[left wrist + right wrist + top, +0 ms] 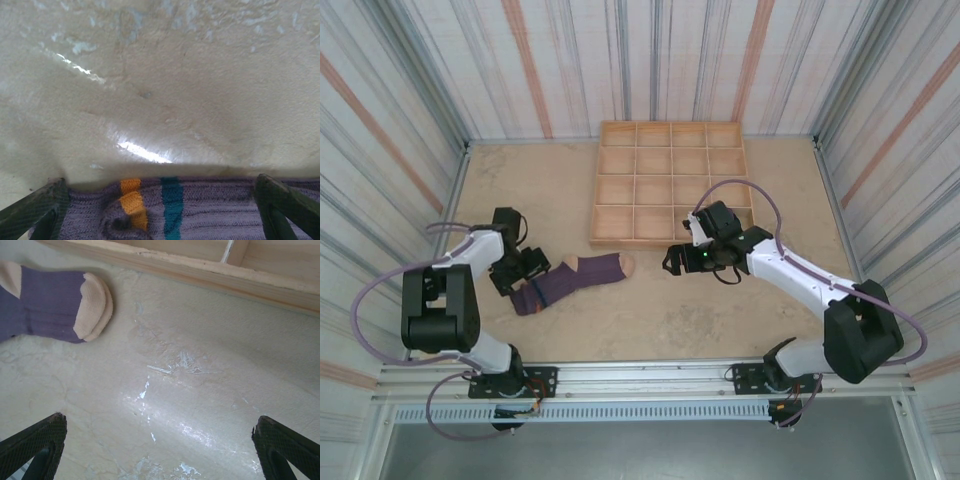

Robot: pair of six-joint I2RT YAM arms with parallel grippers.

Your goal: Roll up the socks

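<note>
My left fingers (30,212) straddle the socks (215,210), wide apart and gripping nothing. Only the cuff is curled. My right fingers (35,440) gape empty.

High rear overview — low wrist close-ups, socks (575,280) shared

A sandy table (720,310) carries a wooden tray (670,185) of square compartments at its far side. Purple socks (575,280) lie nearer, their peach end close to the tray's corner.

wooden grid tray (672,183) on beige table (620,320)
</note>
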